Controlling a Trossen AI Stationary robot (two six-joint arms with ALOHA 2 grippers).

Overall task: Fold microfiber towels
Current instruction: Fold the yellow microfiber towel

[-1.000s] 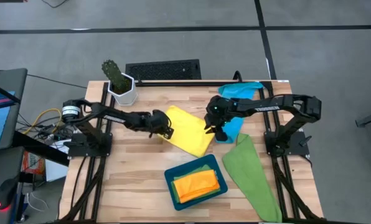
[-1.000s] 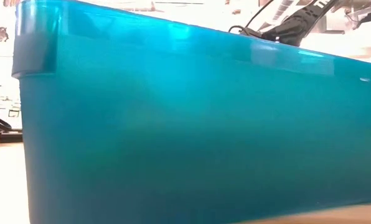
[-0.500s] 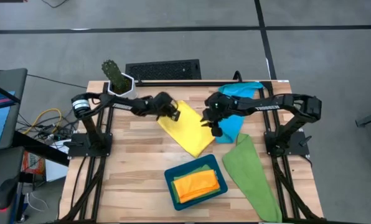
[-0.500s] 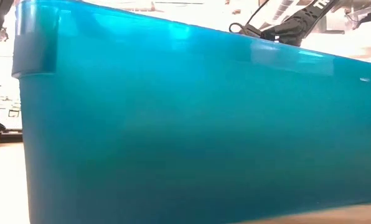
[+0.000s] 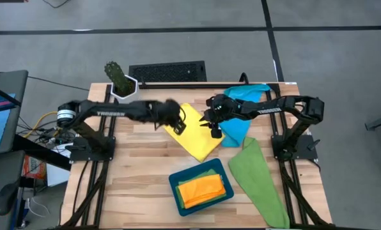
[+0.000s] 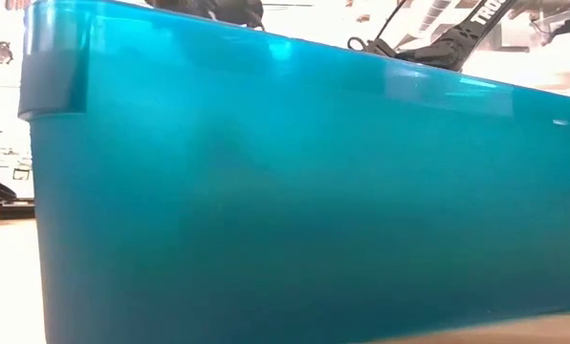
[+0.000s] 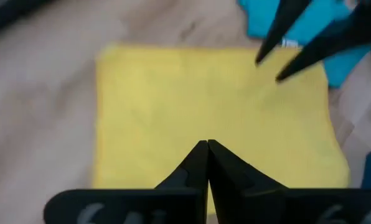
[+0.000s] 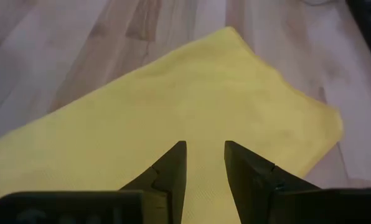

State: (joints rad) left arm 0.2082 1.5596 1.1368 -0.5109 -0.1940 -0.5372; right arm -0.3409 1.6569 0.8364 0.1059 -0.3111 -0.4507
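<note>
A yellow towel lies flat as a folded rectangle in the middle of the table. My left gripper hangs shut above its left part, its tips clear of the cloth. My right gripper stands open over the towel's right edge. A sky-blue towel lies crumpled at the far right under the right arm. A green towel lies spread at the near right. An orange towel rests folded on another green one in the teal tray. My right gripper's open fingers slant down from the table's right toward the yellow towel's right edge. Their tips are clear of the cloth.
A white pot with a cactus stands at the far left corner. The tray's teal wall fills the low view. Bare wood shows at the near left of the table.
My left gripper, shut throughout, has risen from the towel's near-left corner and gone toward the far edge, rolling a little. My right gripper has tipped at the wrist and shifted slightly toward the table's left, still open. The yellow towel lies flat.
</note>
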